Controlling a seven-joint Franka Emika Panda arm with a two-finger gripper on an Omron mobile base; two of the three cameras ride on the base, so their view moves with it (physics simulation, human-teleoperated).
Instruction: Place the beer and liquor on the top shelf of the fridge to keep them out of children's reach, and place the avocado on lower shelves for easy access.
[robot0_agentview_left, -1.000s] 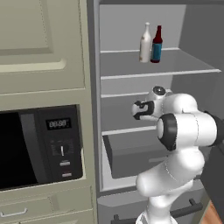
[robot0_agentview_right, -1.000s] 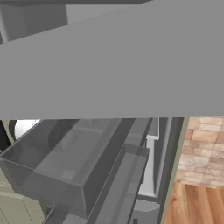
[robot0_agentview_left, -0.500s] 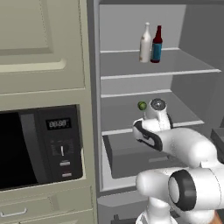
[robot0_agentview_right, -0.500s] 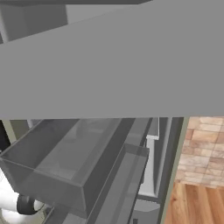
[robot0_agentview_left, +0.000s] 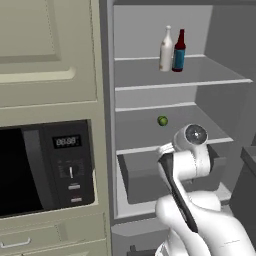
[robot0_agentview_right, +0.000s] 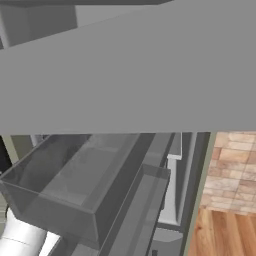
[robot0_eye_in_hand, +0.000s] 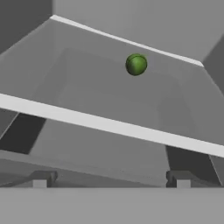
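The fridge (robot0_agentview_left: 225, 45) stands open. A white liquor bottle (robot0_agentview_left: 166, 49) and a dark beer bottle (robot0_agentview_left: 179, 51) with a blue label stand upright side by side on the top shelf (robot0_agentview_left: 210, 75). The small green avocado (robot0_agentview_left: 162, 120) (robot0_eye_in_hand: 136, 64) lies alone on the lower shelf (robot0_agentview_left: 137, 135) (robot0_eye_in_hand: 109, 124), toward its back. My gripper (robot0_eye_in_hand: 109, 180) is open, its fingertips (robot0_eye_in_hand: 41, 178) set wide apart with nothing between them. It sits in front of that shelf's pale edge, a little below it, well short of the avocado.
A dark grey drawer box (robot0_agentview_left: 145, 175) sits under the lower shelf, just beyond my arm. A black microwave (robot0_agentview_left: 45, 167) is built into the beige cabinets on the left. In the right base view, grey fridge door bins (robot0_agentview_right: 75, 190) loom close, with wood floor (robot0_agentview_right: 225, 235) at the right.
The hand has pulled back and down from the lower shelf, leaving the avocado lying there in plain sight. The jaws spread a little wider.
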